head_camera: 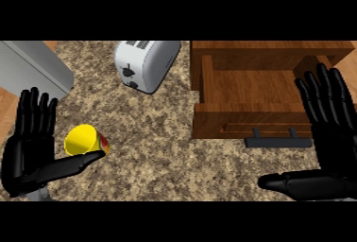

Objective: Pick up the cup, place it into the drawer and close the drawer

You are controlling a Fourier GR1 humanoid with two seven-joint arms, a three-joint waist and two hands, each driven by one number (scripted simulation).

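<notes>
Open left hand [31, 156] beside upright yellow cup [85, 140], right hand [333, 142] open

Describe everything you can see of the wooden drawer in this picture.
The drawer is brown wood with a visible grain, pulled open from its cabinet at the counter's far right. Its box looks empty, with plain wooden walls and floor. A dark bar handle sits on its front panel. The right hand, fingers straight, overlaps its right side; whether it touches the drawer cannot be told.
</notes>
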